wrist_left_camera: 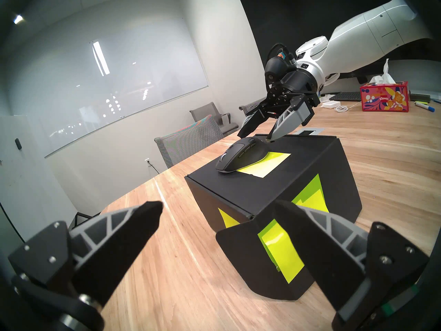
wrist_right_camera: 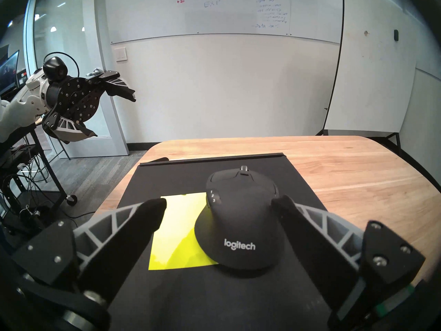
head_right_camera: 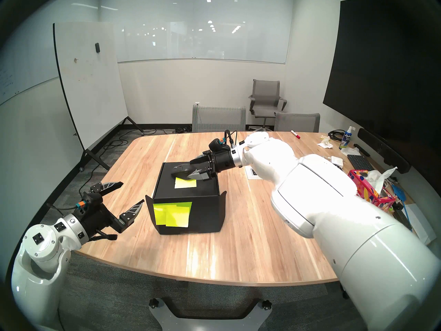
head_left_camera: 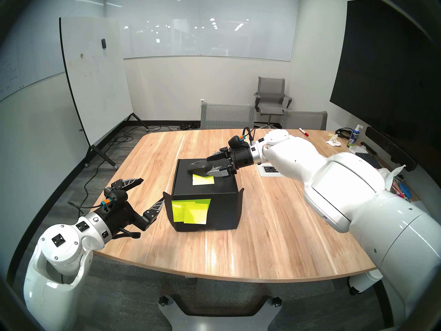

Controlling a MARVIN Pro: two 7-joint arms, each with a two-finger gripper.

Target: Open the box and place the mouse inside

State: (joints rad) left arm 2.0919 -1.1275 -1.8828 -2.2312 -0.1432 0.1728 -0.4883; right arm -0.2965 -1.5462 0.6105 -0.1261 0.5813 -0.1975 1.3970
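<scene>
Off the wooden table's (head_left_camera: 262, 227) left edge, the left gripper (head_left_camera: 148, 192) is hovering with its jaws spread wide and empty, just beside the box's side flap. Near the table's middle, the matte black cardboard box (head_left_camera: 222, 189) is sitting closed, neon yellow-green sticky notes (head_left_camera: 191, 211) on its front and lid. On that lid, the black sculpted mouse (wrist_right_camera: 241, 223) with pale "logitech" lettering is lying partly over a note, while the right gripper (wrist_right_camera: 218, 212) is straddling it, fingers apart, not clamping.

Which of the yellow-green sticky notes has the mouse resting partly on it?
The single sticky note on the box top, under the mouse. The other notes are on the box's front face, side and side flap, with nothing on them.
</scene>
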